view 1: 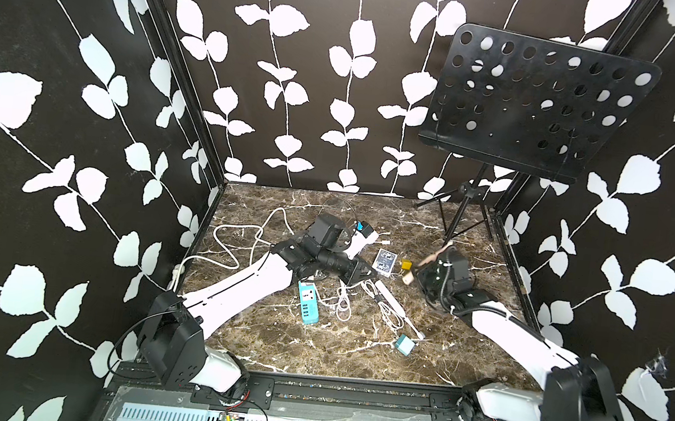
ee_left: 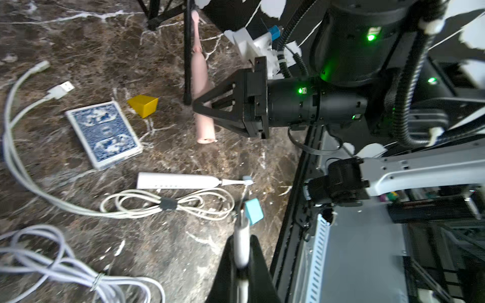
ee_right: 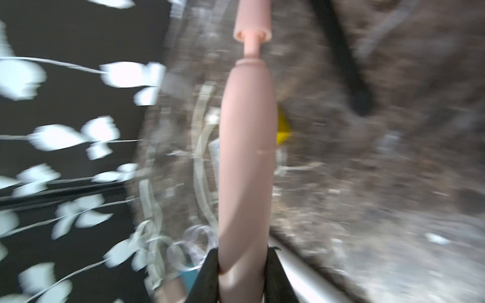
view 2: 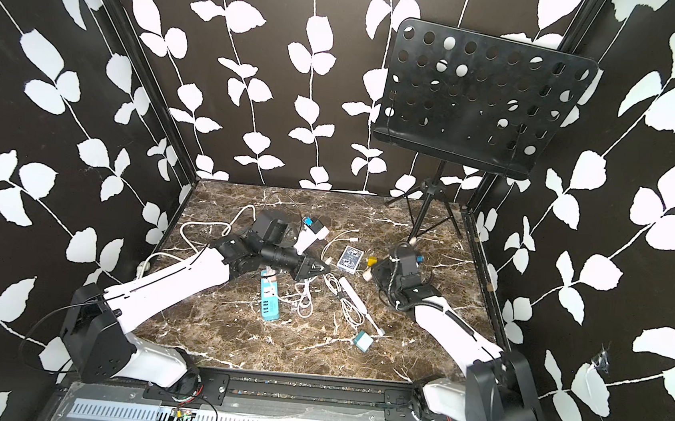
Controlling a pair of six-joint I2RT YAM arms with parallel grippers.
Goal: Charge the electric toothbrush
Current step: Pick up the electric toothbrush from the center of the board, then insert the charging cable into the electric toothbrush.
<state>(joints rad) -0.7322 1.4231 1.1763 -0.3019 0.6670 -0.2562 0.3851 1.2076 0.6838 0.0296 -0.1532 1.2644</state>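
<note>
Gripping is seen at both arms. Right claw (ee_left: 199, 107) is clamped across the pink toothbrush (ee_left: 199, 70), low on the handle; a short butt end is left free on one side of the jaws, the long neck end on the other. Left claw (ee_left: 241, 244) is closed on a white plug (ee_left: 242, 233), with the metal tip carried out ahead of the claw. Key relation: the brush's long axis is laid nearly in line with the left claw's pointing direction. The butt end is turned toward the plug, ahead of the claw and slightly off its line. The two are well apart; a white toothbrush (ee_left: 178, 181) and a teal adapter (ee_left: 254, 214) are found between them. A port on the butt face cannot be made out. Judged next: plug and butt are to be brought together along that axis, with both arms loaded.
</note>
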